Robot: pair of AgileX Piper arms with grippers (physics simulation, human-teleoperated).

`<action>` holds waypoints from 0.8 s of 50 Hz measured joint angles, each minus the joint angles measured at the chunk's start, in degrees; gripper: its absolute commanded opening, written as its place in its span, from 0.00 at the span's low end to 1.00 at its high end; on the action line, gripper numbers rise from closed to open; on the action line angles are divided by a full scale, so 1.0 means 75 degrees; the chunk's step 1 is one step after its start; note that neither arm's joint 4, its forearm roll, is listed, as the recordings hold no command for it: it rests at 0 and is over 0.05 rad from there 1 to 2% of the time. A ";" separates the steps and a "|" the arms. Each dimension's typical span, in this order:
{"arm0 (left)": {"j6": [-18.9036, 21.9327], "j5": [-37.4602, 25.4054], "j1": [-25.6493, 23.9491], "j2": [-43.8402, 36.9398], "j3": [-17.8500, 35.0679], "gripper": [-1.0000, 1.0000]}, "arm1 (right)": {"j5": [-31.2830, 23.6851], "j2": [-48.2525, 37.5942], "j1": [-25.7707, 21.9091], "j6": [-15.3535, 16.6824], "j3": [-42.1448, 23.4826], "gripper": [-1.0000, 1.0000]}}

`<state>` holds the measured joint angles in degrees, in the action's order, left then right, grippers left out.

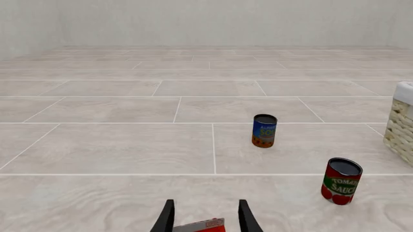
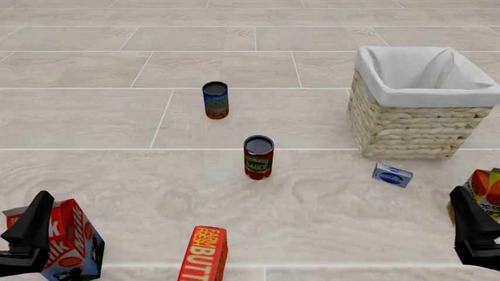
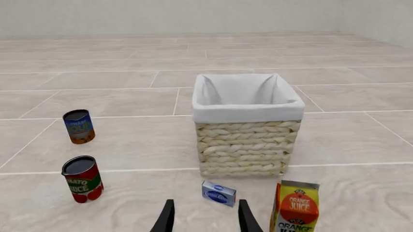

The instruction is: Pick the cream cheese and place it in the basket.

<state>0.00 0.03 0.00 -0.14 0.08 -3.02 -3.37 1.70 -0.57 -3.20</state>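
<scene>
Basket (image 2: 406, 132) rough woven wicker, white cloth lining; cream cheese (image 2: 391, 174) smooth printed carton; cans glossy.

A computer-simulated test scene, not a real room. The work surface (image 2: 328, 211) is a flat plane textured as large pale beige tiles with thin grout lines, running back to a plain blank wall (image 1: 206, 21). There is no furniture. Scattered groceries suggest a staged pantry exercise: 2 cans (image 2: 215, 100) (image 2: 259, 157) beyond the fingers, a milk carton (image 2: 70, 243), a juice carton (image 3: 295, 205) beside the right fingers, and a lined wicker basket (image 2: 410, 126) farther ahead.
</scene>
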 measured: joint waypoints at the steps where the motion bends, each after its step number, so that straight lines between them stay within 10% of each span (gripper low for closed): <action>1: 0.0000 0.0001 0.0000 -0.0004 0.0002 1.00 | 0.0051 0.0019 -0.0006 0.0003 0.0035 1.00; 40: 0.0000 0.0010 0.0000 -0.0038 0.0022 1.00 | -0.0139 -0.1140 -0.0646 0.0848 -0.1325 1.00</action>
<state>0.00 0.11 0.00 -0.42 0.24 -4.06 -11.93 -3.14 5.79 -13.14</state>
